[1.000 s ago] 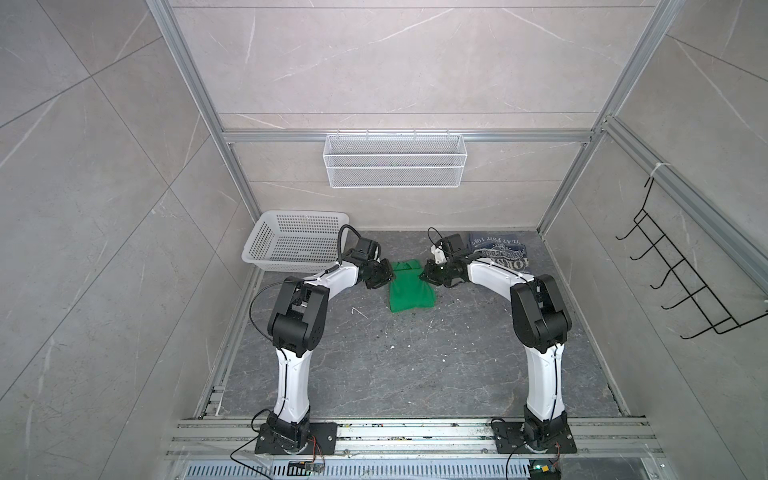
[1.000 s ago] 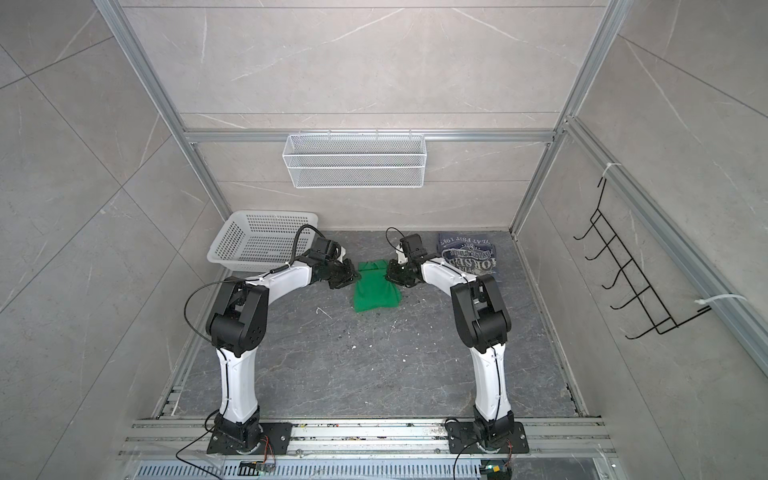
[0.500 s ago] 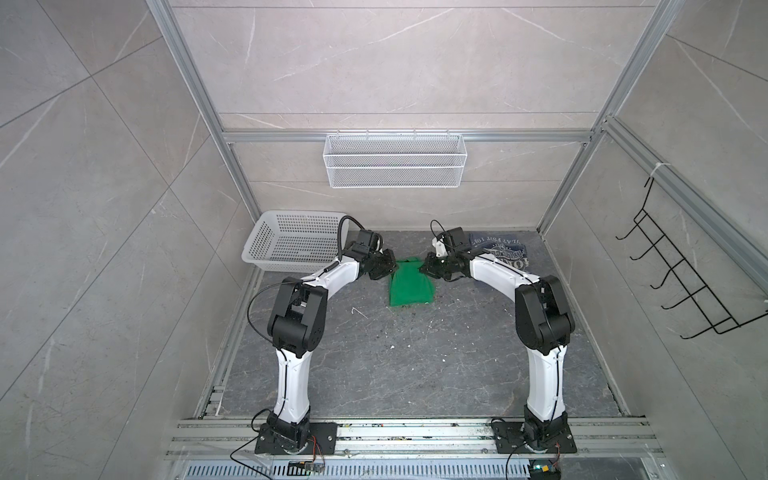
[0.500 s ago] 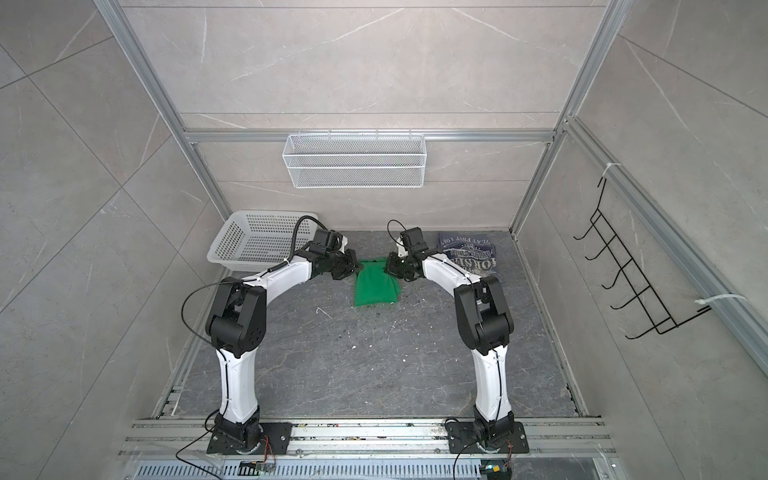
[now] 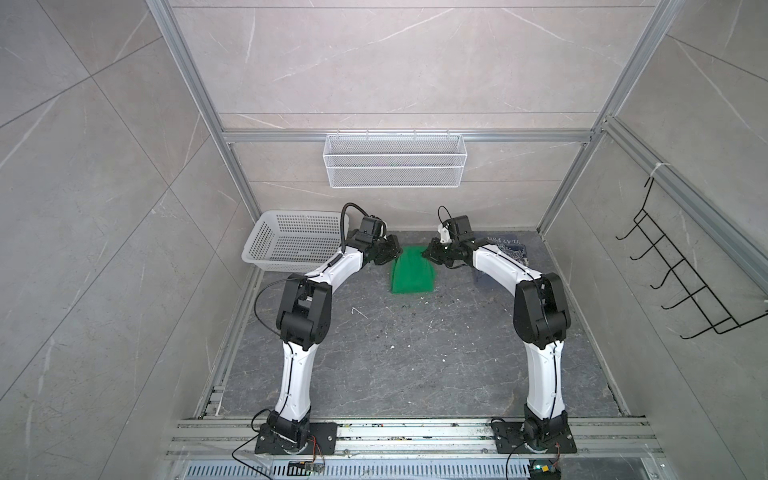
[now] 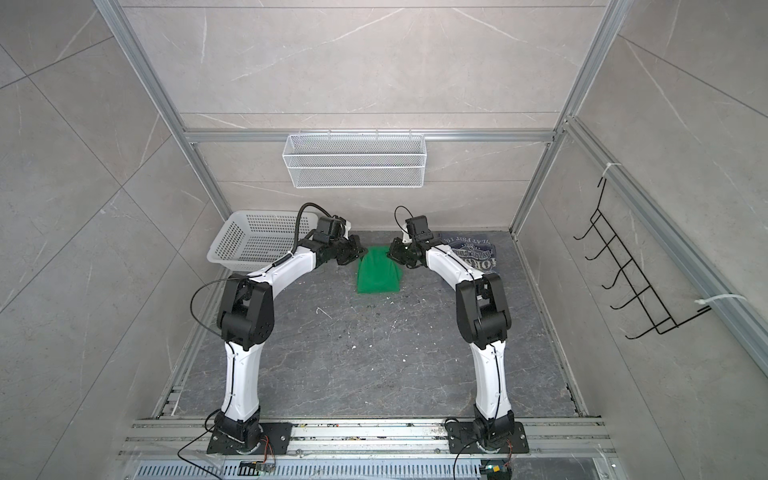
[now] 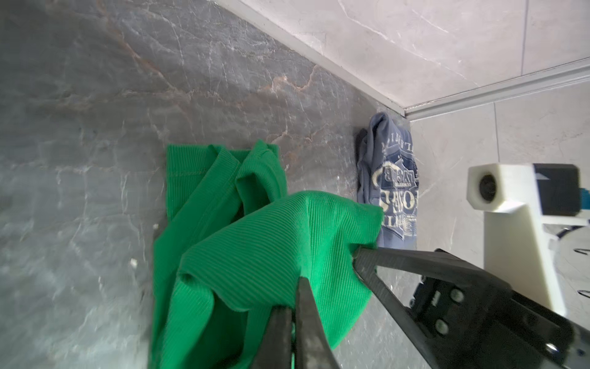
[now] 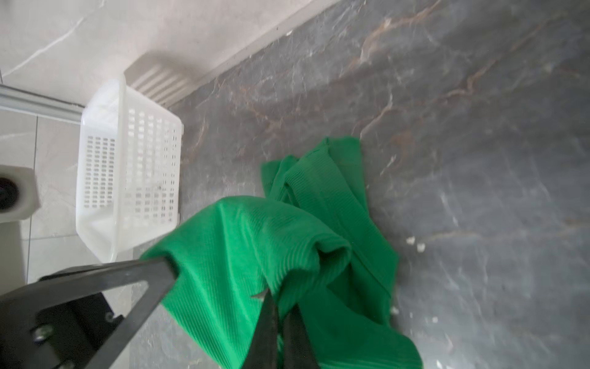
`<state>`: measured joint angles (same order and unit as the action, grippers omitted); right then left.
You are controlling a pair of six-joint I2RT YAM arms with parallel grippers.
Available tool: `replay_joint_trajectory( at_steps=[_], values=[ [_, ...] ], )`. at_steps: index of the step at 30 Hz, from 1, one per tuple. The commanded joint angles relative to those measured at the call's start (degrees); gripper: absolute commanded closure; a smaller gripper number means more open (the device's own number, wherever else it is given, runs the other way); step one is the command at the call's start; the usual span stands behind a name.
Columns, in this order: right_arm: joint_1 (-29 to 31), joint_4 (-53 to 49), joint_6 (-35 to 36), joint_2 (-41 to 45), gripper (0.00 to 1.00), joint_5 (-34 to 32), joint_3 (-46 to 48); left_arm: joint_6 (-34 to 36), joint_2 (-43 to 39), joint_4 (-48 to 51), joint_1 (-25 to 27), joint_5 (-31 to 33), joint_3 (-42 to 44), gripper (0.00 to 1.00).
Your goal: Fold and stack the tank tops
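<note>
The blue top (image 6: 478, 249) lies in the far right corner, nearer the right gripper (image 5: 429, 254). The green top (image 5: 413, 272) lies between the grippers, lengthwise toward the robot. That gripper and the left gripper (image 5: 394, 254) each pinch one raised far corner.

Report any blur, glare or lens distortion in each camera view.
In both top views: even light, sharp focus, but upright lines splay outward from the wide lens. Left wrist view: green top crisp, blue top readable, floor smeared toward one edge. Right wrist view: basket washed out and soft, floor streaked by blur.
</note>
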<state>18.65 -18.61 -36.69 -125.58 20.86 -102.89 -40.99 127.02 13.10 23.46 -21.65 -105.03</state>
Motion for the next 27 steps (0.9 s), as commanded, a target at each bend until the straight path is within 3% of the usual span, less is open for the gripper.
replay_joint_trajectory(
  at_steps=[1,4,9,14,19,27],
  values=[
    [0.06,-2.05,-1.52,-4.43,1.0,1.32,-2.12,0.83,4.87,2.88,-0.98,-1.64,-4.74,0.94],
    [0.03,-2.06,-1.77,-6.27,0.96,1.37,-2.75,1.1,7.49,3.4,-1.18,-0.74,-5.79,0.86],
    [-0.39,-5.31,-1.13,-8.28,0.59,0.26,-5.71,1.25,8.72,4.75,-2.01,0.73,-6.47,0.67],
    [-0.54,-5.26,0.7,-3.81,0.38,-1.26,-1.97,3.19,3.01,8.04,-2.46,2.27,-4.55,0.45],
    [-0.5,-3.77,3.27,0.0,0.27,-2.39,2.74,2.72,-4.08,5.7,-2.39,2.18,3.24,0.29],
    [-0.38,-2.71,4.2,-2.54,0.22,-0.88,3.73,1.28,-1.76,3.08,-2.02,-1.06,7.61,0.23]
  ],
)
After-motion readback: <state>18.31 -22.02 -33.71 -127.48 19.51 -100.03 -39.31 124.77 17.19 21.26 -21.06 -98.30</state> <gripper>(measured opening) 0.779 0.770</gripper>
